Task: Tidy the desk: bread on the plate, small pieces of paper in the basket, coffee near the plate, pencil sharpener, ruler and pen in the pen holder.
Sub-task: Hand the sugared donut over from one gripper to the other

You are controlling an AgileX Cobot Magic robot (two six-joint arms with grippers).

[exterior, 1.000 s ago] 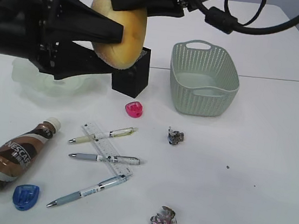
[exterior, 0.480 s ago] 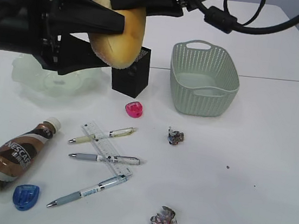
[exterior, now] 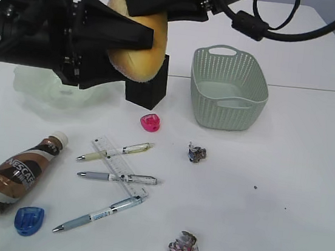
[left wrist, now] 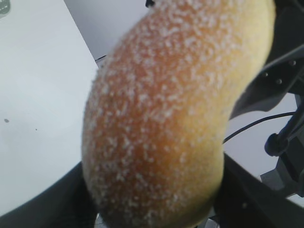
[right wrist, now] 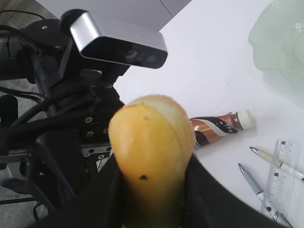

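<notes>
Moved: left gripper (exterior: 141, 47) has slid right and its fingers have narrowed around the bread (exterior: 140, 42); nothing on the desk (exterior: 283, 176) has shifted.
Bread: in the air at far left-centre, above the pen holder (exterior: 148, 86).
Right gripper (exterior: 153, 4): clenched on the bread from above.
Left gripper: fingers straddle the bread's lower end; firm grasp cannot be told.
Plate (exterior: 34, 88): far left, under the left arm.
Basket (exterior: 228, 89): far right of the pen holder.
Coffee (exterior: 18, 171): lying near left.
Ruler (exterior: 118, 165): among the pens, near centre.
</notes>
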